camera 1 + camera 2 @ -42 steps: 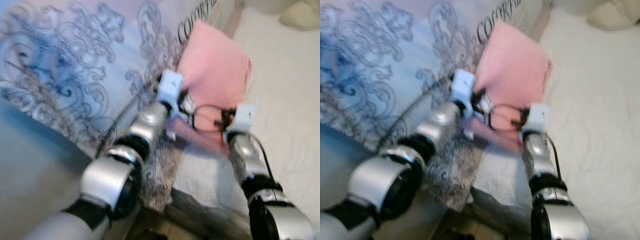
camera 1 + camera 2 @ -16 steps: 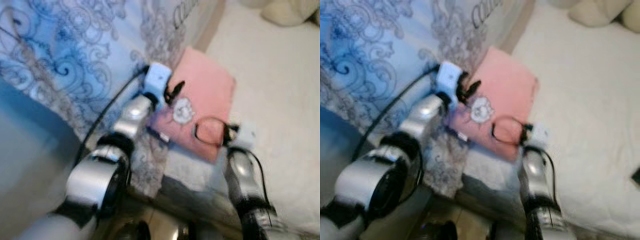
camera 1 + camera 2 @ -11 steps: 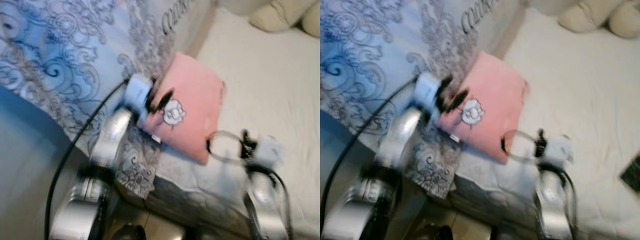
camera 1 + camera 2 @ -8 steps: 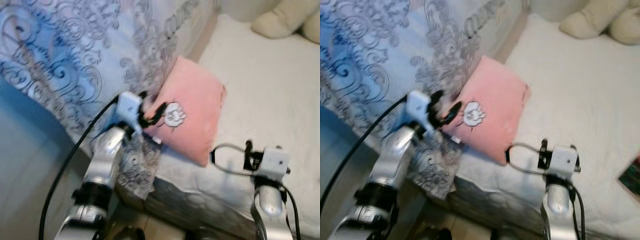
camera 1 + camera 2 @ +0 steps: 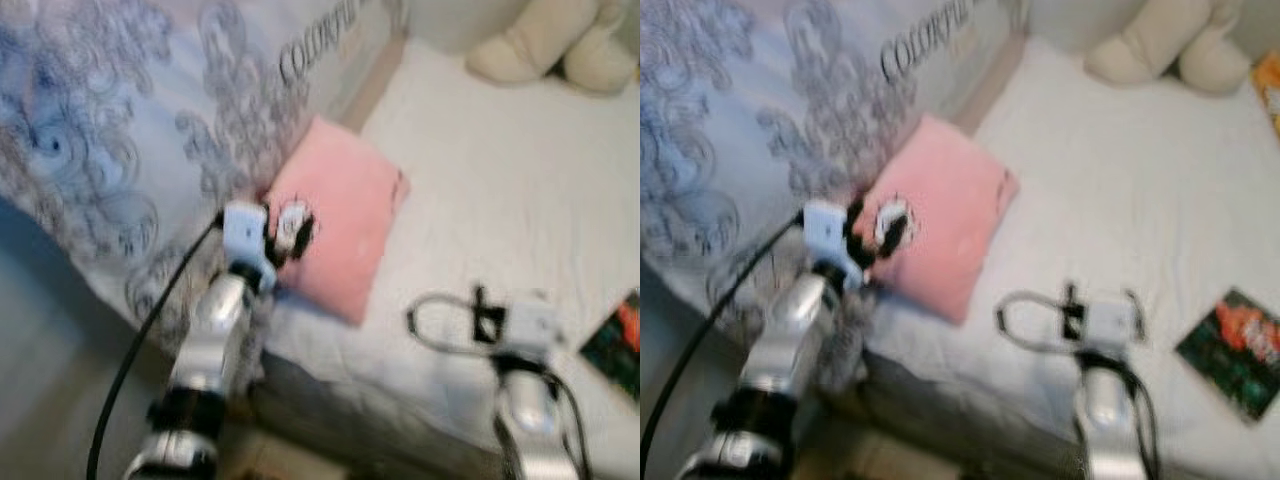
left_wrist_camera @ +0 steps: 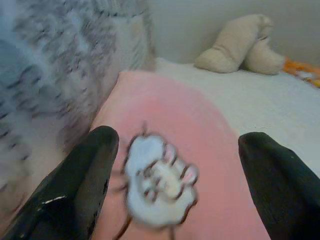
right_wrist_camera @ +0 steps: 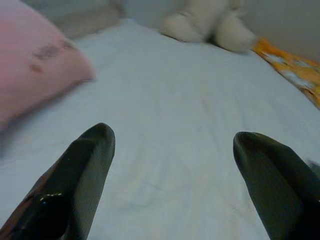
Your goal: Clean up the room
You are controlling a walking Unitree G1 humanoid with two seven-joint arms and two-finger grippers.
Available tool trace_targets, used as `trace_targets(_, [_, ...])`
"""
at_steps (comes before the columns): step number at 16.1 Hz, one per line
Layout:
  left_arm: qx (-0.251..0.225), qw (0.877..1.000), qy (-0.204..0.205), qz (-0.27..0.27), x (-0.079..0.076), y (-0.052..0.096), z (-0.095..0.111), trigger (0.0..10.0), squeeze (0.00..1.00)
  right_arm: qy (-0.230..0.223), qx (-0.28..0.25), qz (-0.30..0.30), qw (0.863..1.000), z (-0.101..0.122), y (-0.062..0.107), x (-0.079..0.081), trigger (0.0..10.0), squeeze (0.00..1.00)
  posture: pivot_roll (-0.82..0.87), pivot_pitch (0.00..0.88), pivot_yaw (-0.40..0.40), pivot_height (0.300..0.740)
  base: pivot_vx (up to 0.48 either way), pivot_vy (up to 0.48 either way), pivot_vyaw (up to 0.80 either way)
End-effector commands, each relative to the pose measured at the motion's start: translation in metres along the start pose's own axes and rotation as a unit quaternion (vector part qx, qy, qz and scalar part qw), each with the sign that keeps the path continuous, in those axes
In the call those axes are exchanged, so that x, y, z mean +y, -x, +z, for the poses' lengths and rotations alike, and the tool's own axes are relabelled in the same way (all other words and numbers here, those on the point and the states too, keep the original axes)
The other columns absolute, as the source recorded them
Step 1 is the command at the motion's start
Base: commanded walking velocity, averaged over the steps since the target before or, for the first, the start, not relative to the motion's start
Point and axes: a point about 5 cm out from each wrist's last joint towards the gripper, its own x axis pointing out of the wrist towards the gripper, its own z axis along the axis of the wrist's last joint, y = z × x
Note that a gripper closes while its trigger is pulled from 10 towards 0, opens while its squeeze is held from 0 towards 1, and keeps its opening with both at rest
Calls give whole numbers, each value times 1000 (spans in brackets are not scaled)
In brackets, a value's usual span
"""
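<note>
Both grippers [image 6: 175, 185] [image 7: 175, 185] open; pink pillow [image 5: 340, 215] on bed [image 5: 480, 200].

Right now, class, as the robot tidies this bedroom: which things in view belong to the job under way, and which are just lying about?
In the job:
pink pillow, lying on the bed
left gripper, open, at the pillow's near edge
right gripper, open over the white sheet

Lying about:
patterned duvet
cream plush toy
dark booklet

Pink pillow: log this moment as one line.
pink pillow lying on bed | left tool open over it | right tool open above sheet
</note>
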Motion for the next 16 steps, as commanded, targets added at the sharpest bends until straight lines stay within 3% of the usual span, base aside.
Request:
trace_targets(1, [-5, 1000, -1, -3, -2, -4, 4, 10000, 0, 5, -25, 13, 1000, 11, -6, 4, 10000, 0, -50, 0, 29, 740, 0, -458, -656])
trace_targets(3, [-13, 1000, -14, -15, -6, -7, 8, 10000, 0, 1, -26, 23, 999, 12, -10, 10, 10000, 0, -40, 0, 33, 740, 0, -458, -653])
trace_targets(6, [-18, 999, -30, 7, 7, -14, 15, 10000, 0, -8, -15, 44, 999, 10, -14, 23, 10000, 0, -9, 0, 23, 740, 0, -458, -673])
trace_targets(10, [-1, 999, -35, 21, 15, -8, 10, 10000, 0, -8, 2, 65, 998, 4, -12, 26, 10000, 0, 26, 0, -8, 740, 0, -456, -687])
trace_targets(13, [29, 999, -18, 36, 18, -2, -4, 10000, 0, -11, 18, 67, 998, -2, -12, 22, 10000, 0, 39, 0, -30, 740, 0, 0, -694])
trace_targets(16, [36, 999, -31, 25, 4, -4, -9, 10000, 0, -25, 17, 78, 997, -4, -15, 22, 10000, 0, 33, 0, -3, 740, 0, 0, -467])
